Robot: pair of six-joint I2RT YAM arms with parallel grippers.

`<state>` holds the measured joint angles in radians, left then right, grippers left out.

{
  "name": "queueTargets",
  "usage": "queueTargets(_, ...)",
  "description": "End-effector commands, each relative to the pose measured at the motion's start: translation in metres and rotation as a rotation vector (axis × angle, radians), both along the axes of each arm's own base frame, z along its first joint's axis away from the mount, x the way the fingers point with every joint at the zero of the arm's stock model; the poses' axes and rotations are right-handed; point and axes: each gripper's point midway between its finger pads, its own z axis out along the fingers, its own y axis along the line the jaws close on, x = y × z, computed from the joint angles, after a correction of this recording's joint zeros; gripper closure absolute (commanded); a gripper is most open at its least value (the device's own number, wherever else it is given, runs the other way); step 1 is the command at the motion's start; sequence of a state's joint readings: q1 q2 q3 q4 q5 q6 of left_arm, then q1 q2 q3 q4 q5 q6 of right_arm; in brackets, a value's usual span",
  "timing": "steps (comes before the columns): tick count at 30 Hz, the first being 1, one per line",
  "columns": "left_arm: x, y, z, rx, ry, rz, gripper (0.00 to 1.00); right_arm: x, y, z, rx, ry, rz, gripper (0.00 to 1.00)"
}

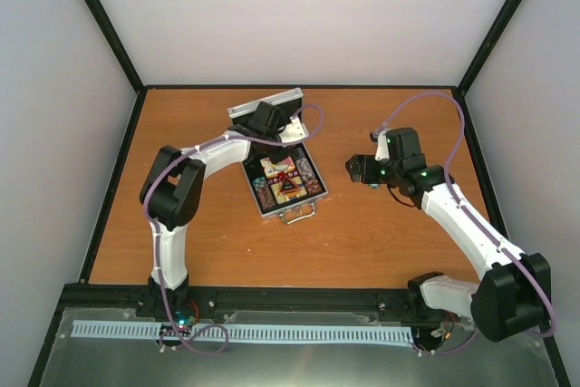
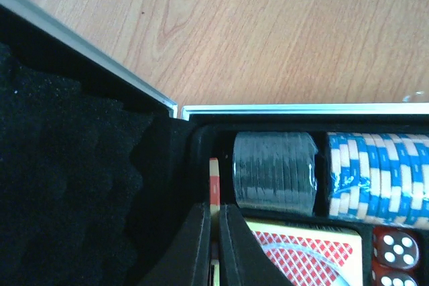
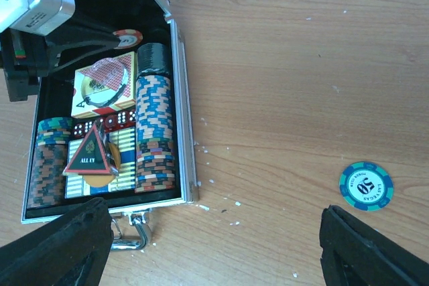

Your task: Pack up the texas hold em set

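Right wrist view: loose chip (image 3: 366, 186) lies lower right, nearest the spread right gripper (image 3: 214, 211); left gripper (image 2: 216, 211) pinches an orange chip (image 3: 128, 36).

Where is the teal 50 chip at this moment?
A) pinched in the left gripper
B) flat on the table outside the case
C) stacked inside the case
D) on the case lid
B: the teal 50 chip lies flat on the table beside the open case; the left gripper pinches a red chip instead.

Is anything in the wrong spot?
Yes. One teal chip lies alone on the table, outside the case, while the other chips sit packed in rows inside it.
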<state>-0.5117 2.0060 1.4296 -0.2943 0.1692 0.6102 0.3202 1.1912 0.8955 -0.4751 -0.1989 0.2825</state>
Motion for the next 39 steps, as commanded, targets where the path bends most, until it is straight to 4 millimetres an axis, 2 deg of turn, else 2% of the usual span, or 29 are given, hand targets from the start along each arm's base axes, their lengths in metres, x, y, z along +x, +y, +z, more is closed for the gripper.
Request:
queueTargets(1,0.012,-0.011,0.004,0.021,-0.090,-0.020,0.99,-0.002,-0.001,0.000,0.023,0.005,-0.008,0.16)
queueTargets(5,0.014,-0.011,0.001,0.025,-0.090,-0.017,0.99,-0.003,0.000,-0.003,0.029,0.016,-0.003,0.16)
queueTargets(11,0.001,-0.017,-0.007,-0.001,-0.031,-0.074,0.99,-0.003,0.002,-0.006,0.035,0.028,0.006,0.16)
queueTargets(17,-0.013,-0.029,-0.007,-0.054,0.019,-0.147,0.99,-0.002,0.005,-0.007,0.045,0.036,0.017,0.16)
queueTargets(22,-0.012,-0.031,-0.016,-0.044,0.062,-0.147,0.99,-0.003,0.007,-0.009,0.051,0.048,0.030,0.16)
queueTargets(27,-0.007,-0.022,-0.029,0.019,0.061,-0.113,0.99,-0.003,0.008,-0.010,0.054,0.055,0.035,0.16)
queueTargets(31,-0.007,-0.021,-0.031,0.024,0.063,-0.109,0.99,-0.003,0.010,-0.011,0.058,0.062,0.042,0.16)
queueTargets(39,-0.001,-0.018,-0.022,0.016,0.054,-0.052,0.76,0.000,0.011,-0.011,0.057,0.067,0.046,0.16)
